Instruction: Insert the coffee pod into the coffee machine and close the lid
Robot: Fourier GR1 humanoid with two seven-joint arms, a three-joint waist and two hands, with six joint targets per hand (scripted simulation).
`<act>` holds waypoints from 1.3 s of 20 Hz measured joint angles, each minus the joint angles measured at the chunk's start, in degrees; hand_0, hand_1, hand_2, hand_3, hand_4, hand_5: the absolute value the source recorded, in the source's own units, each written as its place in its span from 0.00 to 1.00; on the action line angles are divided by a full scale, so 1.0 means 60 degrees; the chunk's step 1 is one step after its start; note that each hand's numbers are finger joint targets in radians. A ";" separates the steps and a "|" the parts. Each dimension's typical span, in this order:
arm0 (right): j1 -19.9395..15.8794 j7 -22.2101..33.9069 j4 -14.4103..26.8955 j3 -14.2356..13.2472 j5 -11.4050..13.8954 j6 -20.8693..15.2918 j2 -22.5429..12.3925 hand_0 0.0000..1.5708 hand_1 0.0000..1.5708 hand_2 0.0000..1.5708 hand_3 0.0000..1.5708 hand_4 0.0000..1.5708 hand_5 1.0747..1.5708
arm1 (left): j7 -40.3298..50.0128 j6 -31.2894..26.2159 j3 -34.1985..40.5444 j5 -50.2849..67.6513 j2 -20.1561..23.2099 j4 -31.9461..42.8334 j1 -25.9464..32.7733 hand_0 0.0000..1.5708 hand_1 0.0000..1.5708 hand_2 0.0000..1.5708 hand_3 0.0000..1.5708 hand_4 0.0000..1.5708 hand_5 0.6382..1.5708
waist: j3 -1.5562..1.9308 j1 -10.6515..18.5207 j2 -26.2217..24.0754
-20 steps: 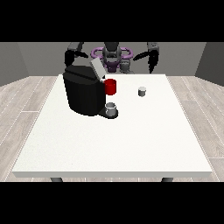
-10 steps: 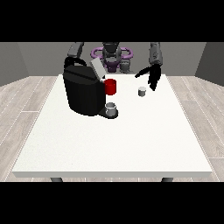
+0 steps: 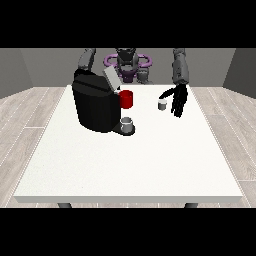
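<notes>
A black coffee machine [image 3: 95, 106] stands on the white table [image 3: 130, 160] at the view's left, its grey lid [image 3: 110, 78] tilted up. A red part [image 3: 127, 99] sticks out of its front above a small grey cup [image 3: 127, 123]. The small grey coffee pod [image 3: 162, 104] stands on the table to the right of the machine. The hand at the view's right [image 3: 177, 101] hangs just right of the pod with its fingers pointing down and spread, the thumb reaching toward the pod. The other arm [image 3: 86, 61] goes behind the machine, and its hand is hidden.
The robot's purple and grey torso [image 3: 127, 65] stands behind the table's far edge. Wooden floor [image 3: 35, 107] surrounds the table.
The hand at the view's right has come down from beside the robot's shoulder to the table, close beside the pod. The other arm has dropped behind the machine.
</notes>
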 measured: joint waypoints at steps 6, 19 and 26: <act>-0.0538 -0.0151 0.0519 -0.0221 0.0039 -0.0047 -0.0139 0.00 0.00 0.00 0.00 0.18 1.00 | -0.0134 -0.0225 -0.0167 -0.0628 0.0227 0.1089 -0.0686 0.00 0.00 0.00 0.00 0.00 1.00 | 0.0040 0.0042 0.0209; -0.0823 -0.0058 0.1052 -0.0473 -0.0098 -0.0170 -0.0163 0.00 0.00 0.00 0.00 0.26 1.00 | -0.0749 -0.0300 -0.0113 -0.1209 0.0207 0.2223 -0.1211 0.44 0.44 0.55 0.50 0.00 1.00 | 0.0139 0.0009 0.0044; -0.0833 -0.0321 0.1534 -0.0391 -0.0061 -0.0358 -0.0051 0.00 0.00 0.00 0.00 0.21 1.00 | -0.0660 0.0205 -0.0281 -0.1858 0.0116 0.2464 -0.1516 0.75 0.75 0.76 0.69 0.00 1.00 | 0.0123 0.0087 -0.0170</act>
